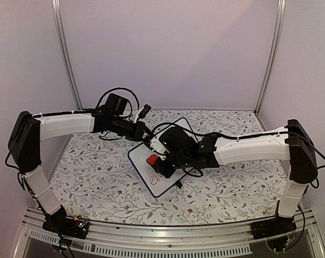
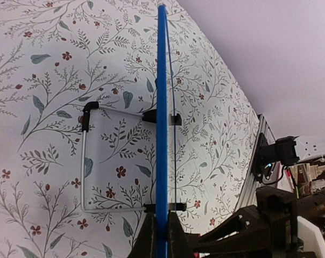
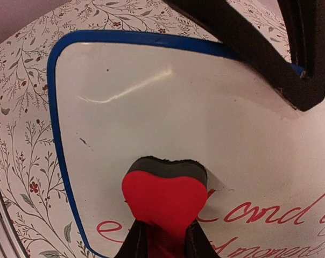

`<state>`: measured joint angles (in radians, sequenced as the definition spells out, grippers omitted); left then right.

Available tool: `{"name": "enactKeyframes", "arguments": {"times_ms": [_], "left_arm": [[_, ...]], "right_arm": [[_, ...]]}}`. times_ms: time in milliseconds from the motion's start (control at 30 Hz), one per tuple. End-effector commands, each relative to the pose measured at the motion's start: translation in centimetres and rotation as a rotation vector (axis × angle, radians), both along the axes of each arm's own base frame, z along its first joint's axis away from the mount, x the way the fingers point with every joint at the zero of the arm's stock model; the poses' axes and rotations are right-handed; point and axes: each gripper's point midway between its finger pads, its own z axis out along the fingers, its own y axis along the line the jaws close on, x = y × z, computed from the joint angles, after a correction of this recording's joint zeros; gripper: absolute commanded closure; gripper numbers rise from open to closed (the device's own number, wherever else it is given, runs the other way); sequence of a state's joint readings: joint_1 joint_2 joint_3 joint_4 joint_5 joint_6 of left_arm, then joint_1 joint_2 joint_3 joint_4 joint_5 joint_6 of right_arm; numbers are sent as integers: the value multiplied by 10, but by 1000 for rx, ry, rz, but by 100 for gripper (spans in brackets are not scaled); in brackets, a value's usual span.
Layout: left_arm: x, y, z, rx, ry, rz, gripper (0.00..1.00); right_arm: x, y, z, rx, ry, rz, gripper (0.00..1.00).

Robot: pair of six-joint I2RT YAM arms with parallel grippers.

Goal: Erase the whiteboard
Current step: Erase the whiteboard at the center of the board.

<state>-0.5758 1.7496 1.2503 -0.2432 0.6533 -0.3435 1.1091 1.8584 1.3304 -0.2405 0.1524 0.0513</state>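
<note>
Two robot arms meet over a small whiteboard (image 1: 143, 169) at the middle of a table covered in a floral tablecloth (image 1: 98, 177). The blue-framed board sits at a diagonal between them.

The left gripper (image 1: 150, 141) reaches in from the far left side. Its jaws are pinched tight on the board's far edge. From the left wrist the whiteboard (image 2: 161, 107) shows edge-on as a thin blue line running up from between the fingers of the left gripper (image 2: 161, 231), with a silver wire stand (image 2: 83, 161) just beside it over the floral print.

The right gripper (image 1: 154, 162) comes in from the right, clamped narrowly on a red heart-shaped eraser (image 1: 152, 160). From the right wrist, the eraser (image 3: 165, 196) is held between the fingers of the right gripper (image 3: 165, 239). Its dark felt face is pressed against the board's surface (image 3: 152, 107).

Red cursive writing (image 3: 270, 215) crosses the board just beside and below the eraser, and the surface above it is bare white. The black fingers (image 3: 259, 43) of the left gripper show at the upper right of that view, on the blue frame
</note>
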Motion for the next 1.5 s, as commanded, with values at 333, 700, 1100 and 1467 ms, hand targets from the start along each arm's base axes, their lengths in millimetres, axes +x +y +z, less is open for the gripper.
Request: {"name": "enactKeyframes", "arguments": {"times_ms": [333,700,1100,1467], "left_arm": [[-17,-11,9,-24,21,-53,100],[-17,-11,9,-23,22,-52,100],[-17,-11,9,-24,25,-54,100],[-17,-11,9,-24,25,-54,100]], "right_arm": [[35,-1,12,48,-57,-64,91],[9,-36,-36,-8,60,-95,91],[-12,-69,-60,-39,137,-141,91],[-1,-61,-39,7,88,-154,91]]}}
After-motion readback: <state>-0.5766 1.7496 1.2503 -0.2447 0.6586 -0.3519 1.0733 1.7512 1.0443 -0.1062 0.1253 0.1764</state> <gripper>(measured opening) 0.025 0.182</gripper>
